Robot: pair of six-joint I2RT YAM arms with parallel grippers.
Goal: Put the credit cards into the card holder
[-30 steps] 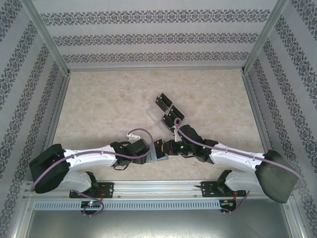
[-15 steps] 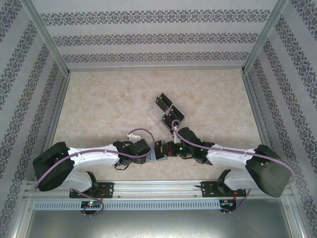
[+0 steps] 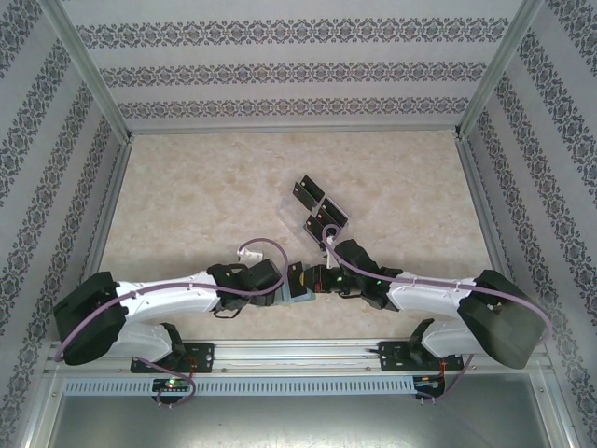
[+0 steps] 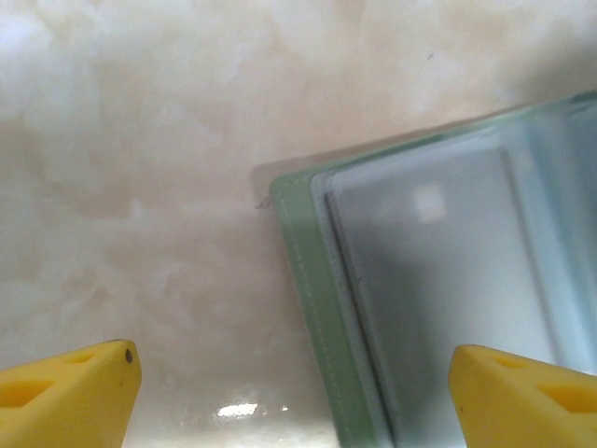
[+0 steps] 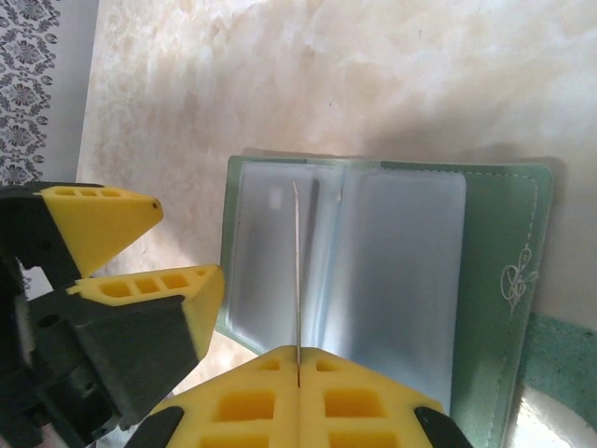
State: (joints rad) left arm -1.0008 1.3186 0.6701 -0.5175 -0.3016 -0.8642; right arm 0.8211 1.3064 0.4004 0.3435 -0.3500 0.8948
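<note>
1. The card holder (image 5: 392, 271) lies open on the table (image 5: 373, 75), at its near side, between both arms
2. The right gripper (image 5: 297, 359), jaws clenched on a credit card (image 5: 297, 271) held on edge, hovers over the clear pockets, the card's long axis along the fold
3. The left gripper (image 4: 294, 359), jaws released, straddles the holder's left edge

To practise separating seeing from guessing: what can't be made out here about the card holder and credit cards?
Right wrist view: the sheet pinched by the shut right gripper over the card holder is edge-on; card or sleeve unclear.
Left wrist view: holder blurred, cut off by the right edge.
Top view: credit cards too small to read; grippers cover the holder.
</note>
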